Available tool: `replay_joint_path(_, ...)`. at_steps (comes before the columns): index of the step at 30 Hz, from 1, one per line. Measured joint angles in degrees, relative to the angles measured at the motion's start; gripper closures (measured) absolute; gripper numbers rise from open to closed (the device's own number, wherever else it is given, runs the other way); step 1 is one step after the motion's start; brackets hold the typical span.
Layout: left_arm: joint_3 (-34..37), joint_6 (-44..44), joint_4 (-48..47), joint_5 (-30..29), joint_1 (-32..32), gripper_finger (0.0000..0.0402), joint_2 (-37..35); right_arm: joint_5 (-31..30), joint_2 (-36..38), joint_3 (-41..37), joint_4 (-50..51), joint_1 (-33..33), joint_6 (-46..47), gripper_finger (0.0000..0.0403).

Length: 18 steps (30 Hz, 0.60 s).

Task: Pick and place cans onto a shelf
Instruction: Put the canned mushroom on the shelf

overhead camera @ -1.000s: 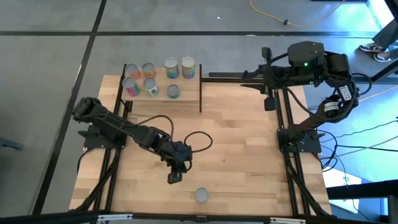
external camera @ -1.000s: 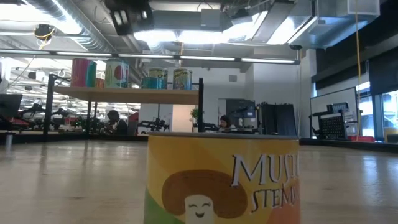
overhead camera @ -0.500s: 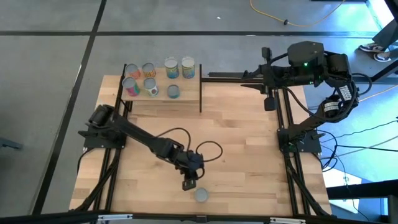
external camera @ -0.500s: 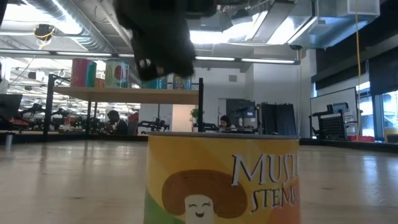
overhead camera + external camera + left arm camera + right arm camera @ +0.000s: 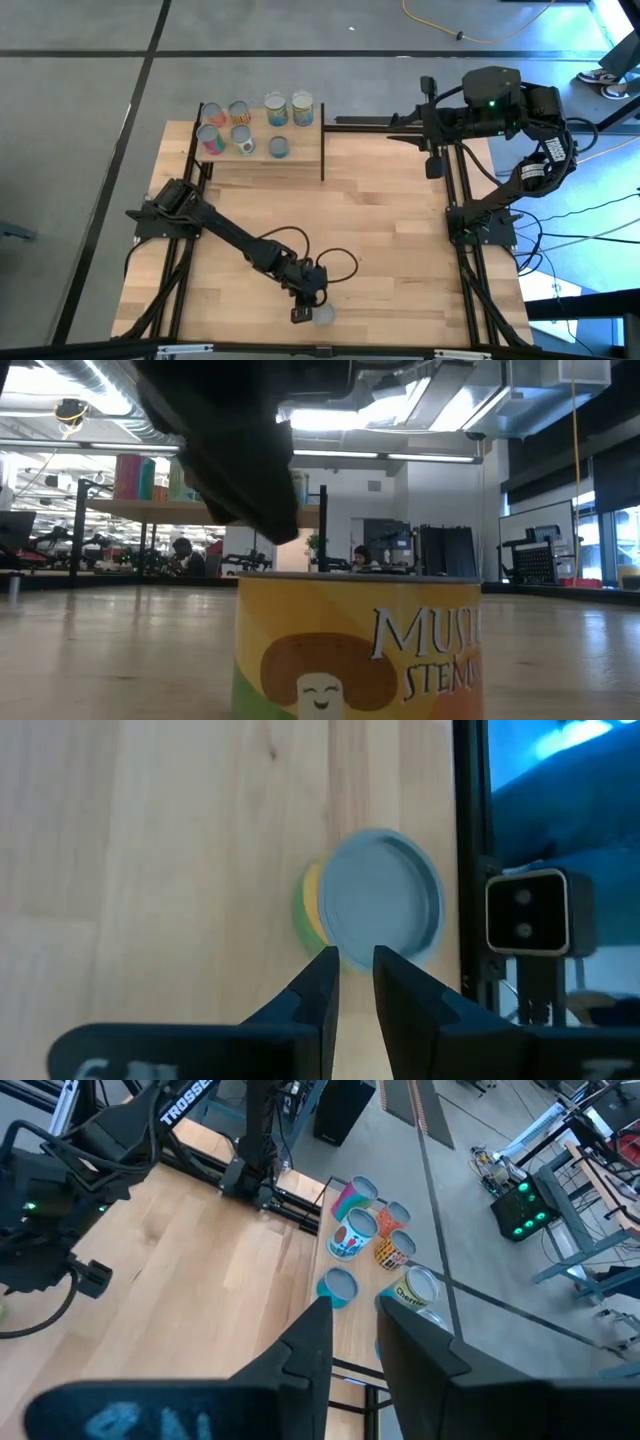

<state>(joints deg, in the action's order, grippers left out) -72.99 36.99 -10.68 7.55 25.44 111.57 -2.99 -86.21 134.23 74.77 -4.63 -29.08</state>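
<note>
- Your left gripper (image 5: 303, 315) is at the bottom centre of the high view, just beside the lone can (image 5: 323, 314) on the tabletop (image 5: 400, 230), fingers (image 5: 318, 982) slightly apart, holding nothing.
- Seven cans (image 5: 275, 108) stand on the shelf (image 5: 300, 140), upper left.
- Your right gripper (image 5: 434, 165) waits at the upper right, fingers (image 5: 312, 1335) slightly apart.

cans (image 5: 240, 126): seven upright on shelf (image 5: 310, 146) | yellow can (image 5: 323, 314): upright, table's near edge

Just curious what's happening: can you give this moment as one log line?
left gripper: above lone can, near table edge | right gripper: parked high | shelf: seven cans
</note>
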Motion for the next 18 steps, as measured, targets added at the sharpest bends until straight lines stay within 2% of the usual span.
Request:
replay_joint_path(8,0.0,2.45,1.07,-8.67,0.61,0.0343,0.0,-0.01,0.0,0.0,0.06,0.0,0.02,0.0318)
replay_joint_path(18,0.0,8.56,0.96,-8.12,0.86,0.0343,0.0,-0.01,0.0,0.0,0.09,0.0,0.02,0.0318)
